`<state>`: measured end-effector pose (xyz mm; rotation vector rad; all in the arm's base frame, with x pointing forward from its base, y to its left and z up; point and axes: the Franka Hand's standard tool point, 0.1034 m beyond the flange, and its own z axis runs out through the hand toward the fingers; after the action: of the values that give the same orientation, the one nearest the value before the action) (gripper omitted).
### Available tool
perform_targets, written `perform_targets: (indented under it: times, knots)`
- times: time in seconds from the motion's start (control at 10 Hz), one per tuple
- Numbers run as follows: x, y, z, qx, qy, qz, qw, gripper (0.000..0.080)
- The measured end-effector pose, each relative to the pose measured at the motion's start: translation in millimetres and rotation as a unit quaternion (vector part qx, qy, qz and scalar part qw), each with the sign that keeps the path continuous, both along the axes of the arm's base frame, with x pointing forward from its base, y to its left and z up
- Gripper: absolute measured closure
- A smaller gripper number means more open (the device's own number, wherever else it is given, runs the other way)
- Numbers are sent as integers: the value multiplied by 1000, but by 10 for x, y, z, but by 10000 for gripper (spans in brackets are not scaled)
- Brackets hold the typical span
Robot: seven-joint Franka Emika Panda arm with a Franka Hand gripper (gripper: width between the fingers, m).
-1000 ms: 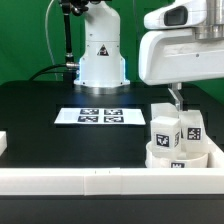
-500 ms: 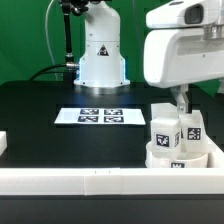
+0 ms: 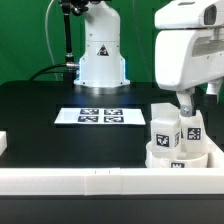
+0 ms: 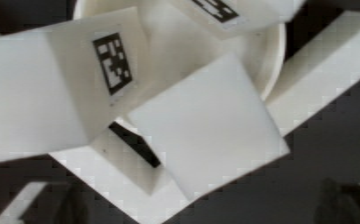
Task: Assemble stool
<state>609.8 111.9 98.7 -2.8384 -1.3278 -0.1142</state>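
Visibly three tagged legs (image 3: 165,130) on one seat disc (image 3: 180,156)

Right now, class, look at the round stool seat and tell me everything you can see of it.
The seat is a thick white disc that looks like smooth plastic. It lies flat on the black table, in the corner of the white border rail at the exterior view's right. Only its curved front edge, rim and part of its top show. White blocky legs with black-and-white square tags appear to stand on it, hiding part of its top, so no holes can be seen. A small tag shows low on its front. The gripper hangs above, not touching it.
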Motion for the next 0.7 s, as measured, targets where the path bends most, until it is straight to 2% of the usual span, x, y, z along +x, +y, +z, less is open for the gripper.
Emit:
perform_targets:
  times: [0.2,0.5,0.7]
  knots:
    - [-45,6,-69,-14,-3,66,998,150]
    - [-73,-25,-96,-44,2,185,982,150]
    - [-78,-13,-103,-51,2,219,974,150]
